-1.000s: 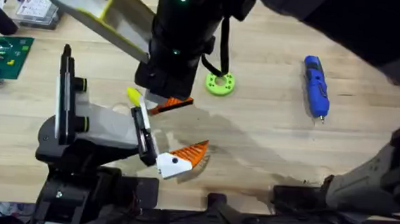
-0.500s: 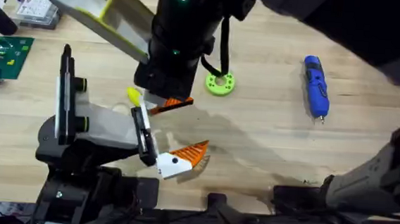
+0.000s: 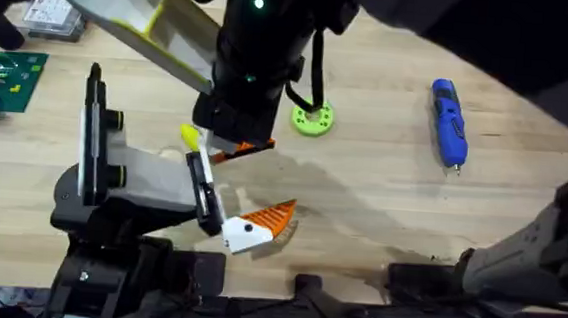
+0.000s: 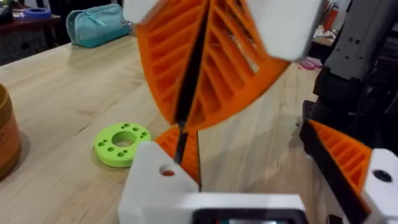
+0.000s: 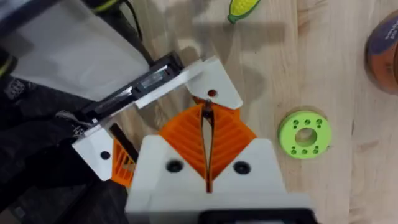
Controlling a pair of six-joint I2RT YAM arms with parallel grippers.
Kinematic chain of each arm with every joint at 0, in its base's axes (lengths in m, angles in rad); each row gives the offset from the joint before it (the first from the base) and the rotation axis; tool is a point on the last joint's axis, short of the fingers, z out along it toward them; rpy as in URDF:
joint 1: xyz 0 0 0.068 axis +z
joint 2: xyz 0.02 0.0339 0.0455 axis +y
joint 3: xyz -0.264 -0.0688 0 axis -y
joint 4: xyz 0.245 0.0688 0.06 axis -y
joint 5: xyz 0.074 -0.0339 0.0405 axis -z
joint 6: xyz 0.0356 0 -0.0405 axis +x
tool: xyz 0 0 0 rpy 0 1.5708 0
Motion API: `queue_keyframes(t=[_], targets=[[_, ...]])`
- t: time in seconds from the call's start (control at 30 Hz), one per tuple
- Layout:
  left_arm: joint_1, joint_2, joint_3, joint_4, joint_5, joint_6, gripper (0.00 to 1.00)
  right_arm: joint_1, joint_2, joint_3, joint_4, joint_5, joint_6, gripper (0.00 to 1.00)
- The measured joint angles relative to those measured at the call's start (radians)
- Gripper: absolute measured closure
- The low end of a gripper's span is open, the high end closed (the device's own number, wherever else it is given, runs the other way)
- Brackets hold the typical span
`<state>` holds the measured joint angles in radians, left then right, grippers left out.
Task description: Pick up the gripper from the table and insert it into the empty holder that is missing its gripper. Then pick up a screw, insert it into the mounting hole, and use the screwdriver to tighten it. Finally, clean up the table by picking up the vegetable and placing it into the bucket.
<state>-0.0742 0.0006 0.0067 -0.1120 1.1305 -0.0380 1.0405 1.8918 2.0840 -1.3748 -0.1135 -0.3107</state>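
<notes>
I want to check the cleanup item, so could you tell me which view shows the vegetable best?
The right wrist view: the vegetable lies unobstructed on bare wood. Overhead, it is a small yellow sliver partly hidden behind the holder's jaw plate.

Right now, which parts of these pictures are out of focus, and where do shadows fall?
Overhead: the arm under the camera is dark and blurred; its shadow falls on the table right of the gripper. Left wrist: the near orange pads are soft, the green ring sharper. Right wrist: the vegetable casts a soft shadow.
</notes>
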Motion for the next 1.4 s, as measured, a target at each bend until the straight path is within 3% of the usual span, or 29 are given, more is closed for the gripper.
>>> queue_keyframes(t=[1.4], targets=[[0.0,0.0,0.0,0.0,0.0,0.0,0.015,0.0,0.0,-0.017,0.028,0.0,0.0,0.987]])
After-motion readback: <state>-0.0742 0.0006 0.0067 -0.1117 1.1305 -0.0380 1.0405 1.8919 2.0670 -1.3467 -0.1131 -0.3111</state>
